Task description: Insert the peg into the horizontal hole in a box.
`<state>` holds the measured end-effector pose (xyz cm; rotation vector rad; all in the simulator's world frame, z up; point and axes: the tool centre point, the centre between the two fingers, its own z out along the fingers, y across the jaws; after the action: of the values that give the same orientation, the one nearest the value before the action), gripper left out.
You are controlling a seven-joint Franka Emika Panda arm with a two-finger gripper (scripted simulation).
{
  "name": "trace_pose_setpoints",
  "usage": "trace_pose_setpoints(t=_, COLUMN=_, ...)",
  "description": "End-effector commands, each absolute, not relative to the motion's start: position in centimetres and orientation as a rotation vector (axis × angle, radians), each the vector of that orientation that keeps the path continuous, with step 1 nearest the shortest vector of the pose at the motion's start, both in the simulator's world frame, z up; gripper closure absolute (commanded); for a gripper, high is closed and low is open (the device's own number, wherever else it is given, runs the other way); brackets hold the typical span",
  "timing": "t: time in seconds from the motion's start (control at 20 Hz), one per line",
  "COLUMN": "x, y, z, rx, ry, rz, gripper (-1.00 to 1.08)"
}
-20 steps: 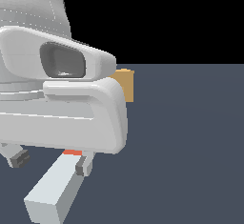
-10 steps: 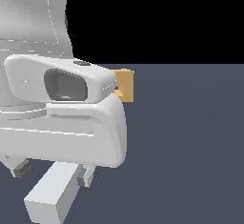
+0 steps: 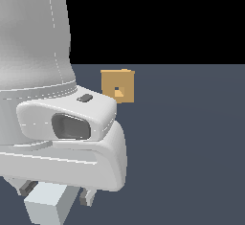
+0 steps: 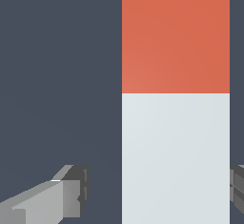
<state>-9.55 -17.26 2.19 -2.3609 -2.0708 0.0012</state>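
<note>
While the peg (image 4: pixel 175 123) lies flat on the floor between the spread fingers (image 4: pixel 57 199) of the gripper (image 4: pixel 157 189), neither pad touches it, so nothing is grasped yet. Its long axis runs at right angles to the line from finger to finger, and the box (image 3: pixel 117 86) with its hole (image 3: pixel 118 92) stands well apart beyond the arm.

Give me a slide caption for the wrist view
Open gripper straddling the pale section of the peg, fingers apart from its sides, orange-red end ahead.
</note>
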Motion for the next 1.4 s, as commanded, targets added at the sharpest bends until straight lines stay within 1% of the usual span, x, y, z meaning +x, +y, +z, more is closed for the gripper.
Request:
trace_pose_setpoints(t=0.0, x=-9.5, y=-17.3, z=2.1, rx=-2.362, ry=-2.072, rz=0.0, gripper=1.08)
trace_pose_setpoints(t=0.55, x=-9.5, y=-17.3, z=2.1, rx=-2.362, ry=-2.072, rz=-0.001, gripper=1.08)
trace_pose_setpoints(t=0.8, x=-8.8, y=-15.9, z=2.3, rx=-2.347, ry=-2.089, rz=-0.001, gripper=1.08)
trace_pose_setpoints(t=1.1, x=-6.9, y=-11.5, z=2.8, rx=-2.301, ry=-2.14, rz=0.0, gripper=1.08)
trace_pose_setpoints(t=1.35, x=-4.5, y=-5.3, z=3.6, rx=-2.235, ry=-2.209, rz=0.0, gripper=1.08)
